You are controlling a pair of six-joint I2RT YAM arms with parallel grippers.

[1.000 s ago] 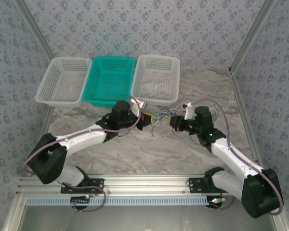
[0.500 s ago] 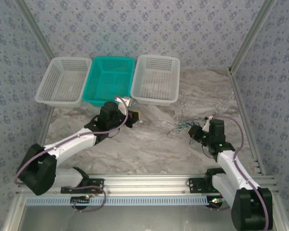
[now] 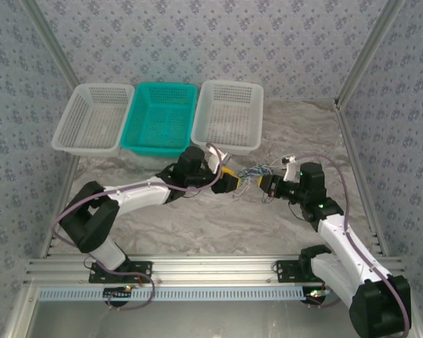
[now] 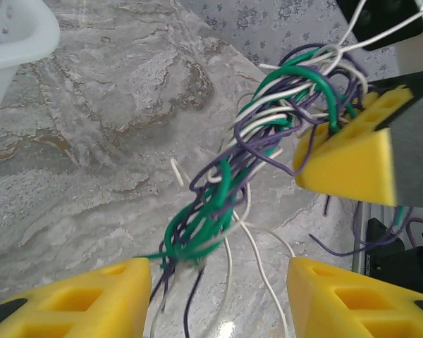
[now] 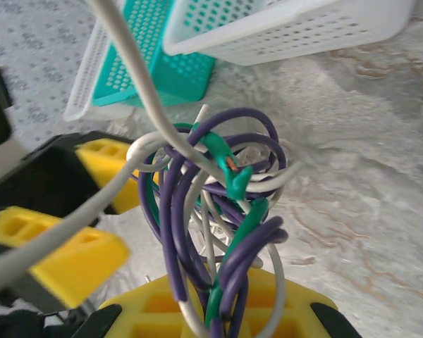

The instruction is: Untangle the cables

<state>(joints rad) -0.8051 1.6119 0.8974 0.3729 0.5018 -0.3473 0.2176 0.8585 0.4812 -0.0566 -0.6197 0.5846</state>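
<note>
Far from finished. Clamped shut on one end of the cables [image 5: 229, 232] with the right gripper [image 5: 222, 313], purple, green and white strands looped and tangled between its yellow fingers [image 5: 289, 313]. Spread wide at the other end, the left gripper [image 4: 218, 296], gripping nothing, with the loose lower tail of the bundle dangling through the gap. Slung between the two above the middle of the desk [image 3: 197, 218], just in front of the right-hand white basket [image 3: 229, 115], and wound into a single knot, with no strand visibly pulled free. By this showing, nearly everything left to do: picking out one strand, drawing it clear, then repeating for the rest.

Little slack for that at close quarters, the two grippers almost nose to nose and the knot just between. Open room on the near side and away to the left across bare marbled surface, good for pulling outward. Tighter at the far side, where the teal basket [image 3: 160, 116] and the left white basket [image 3: 93, 118] line the back beside the third. Tighter too on the right, where the metal frame post [image 3: 364, 56] and the patterned wall [image 3: 409, 141] close in near the right arm.
</note>
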